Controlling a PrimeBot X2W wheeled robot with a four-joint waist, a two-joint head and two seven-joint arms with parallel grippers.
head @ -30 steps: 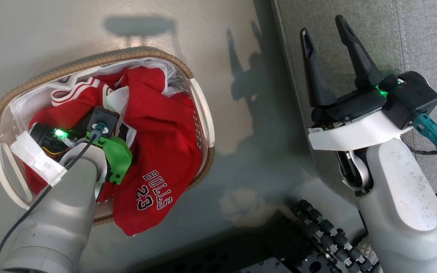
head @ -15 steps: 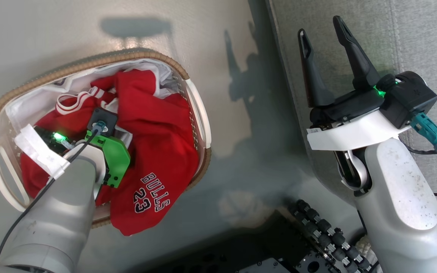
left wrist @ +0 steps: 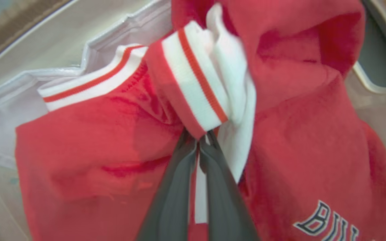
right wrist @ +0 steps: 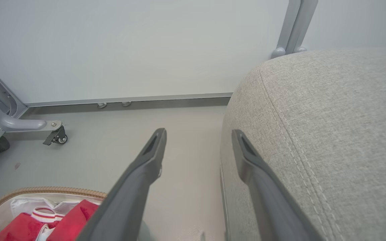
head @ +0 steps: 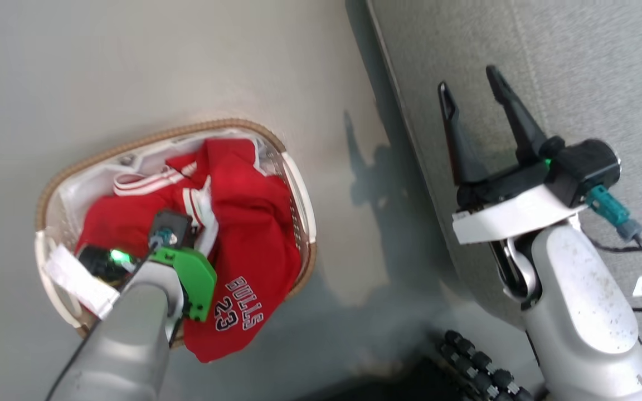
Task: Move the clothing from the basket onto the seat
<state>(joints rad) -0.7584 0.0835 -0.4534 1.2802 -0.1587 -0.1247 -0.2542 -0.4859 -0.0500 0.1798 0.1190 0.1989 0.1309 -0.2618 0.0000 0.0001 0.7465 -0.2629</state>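
In the basket (head: 148,136), crumpled red clothing (head: 259,223), white striped trim, "BULLS 23".

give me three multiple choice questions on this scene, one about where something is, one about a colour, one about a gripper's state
1. Where is the clothing?
A. in the basket
B. on a wooden table
C. on a wall shelf

2. What colour is the basket's woven rim?
A. blue
B. black
C. brown

3. What is the left gripper doing?
A. standing wide open above the clothing
B. shut on the clothing
C. shut on the basket's handle

Answers:
1 A: the red garments lie inside the basket, with the "BULLS 23" hem draped over its rim.
2 C: the head view shows a brown woven band around the white basket.
3 B: in the left wrist view the fingers meet with the fabric by the striped cuff pinched between them.
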